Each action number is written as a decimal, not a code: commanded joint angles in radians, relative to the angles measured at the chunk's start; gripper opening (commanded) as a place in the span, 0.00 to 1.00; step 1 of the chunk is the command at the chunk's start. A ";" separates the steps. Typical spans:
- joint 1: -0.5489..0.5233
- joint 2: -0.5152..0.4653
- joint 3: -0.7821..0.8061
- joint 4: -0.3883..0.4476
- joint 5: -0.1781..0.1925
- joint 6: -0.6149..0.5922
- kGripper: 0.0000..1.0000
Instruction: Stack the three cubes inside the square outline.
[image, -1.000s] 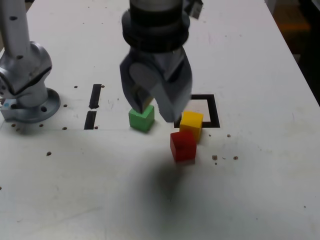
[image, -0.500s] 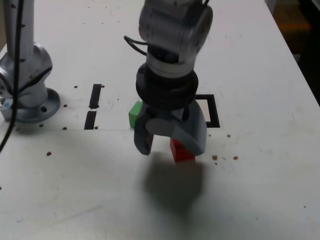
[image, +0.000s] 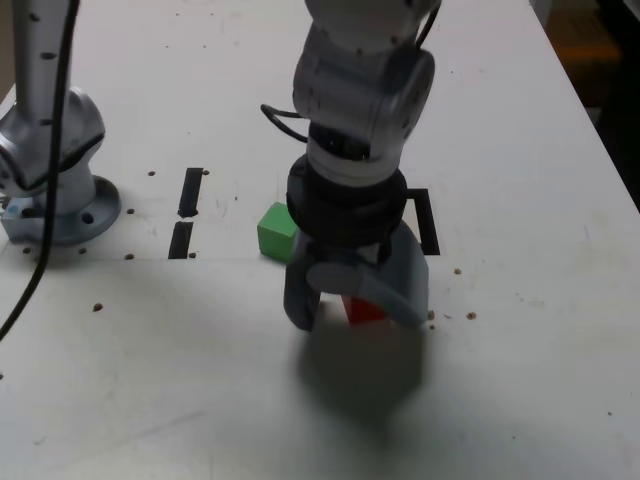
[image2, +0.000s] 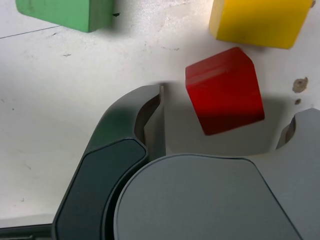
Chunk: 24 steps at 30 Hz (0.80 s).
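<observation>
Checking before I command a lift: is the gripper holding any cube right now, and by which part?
Nothing is held. The gripper is open with the red cube between its jaws, a gap showing on each side; it rests on the table.

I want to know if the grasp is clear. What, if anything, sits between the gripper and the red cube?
Nothing visible. In the wrist view the gripper is open with the red cube between its fingers, bare table around it. The yellow cube lies just beyond.

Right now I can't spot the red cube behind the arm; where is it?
In the exterior view the red cube sits on the table between the open end effector's jaws; the wrist view shows the yellow cube just beyond it.
</observation>
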 joint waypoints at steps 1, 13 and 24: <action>0.003 0.002 0.006 -0.008 0.002 0.002 0.89; 0.022 0.041 0.039 -0.067 0.004 0.003 0.77; 0.035 0.037 0.048 -0.070 0.032 0.000 0.63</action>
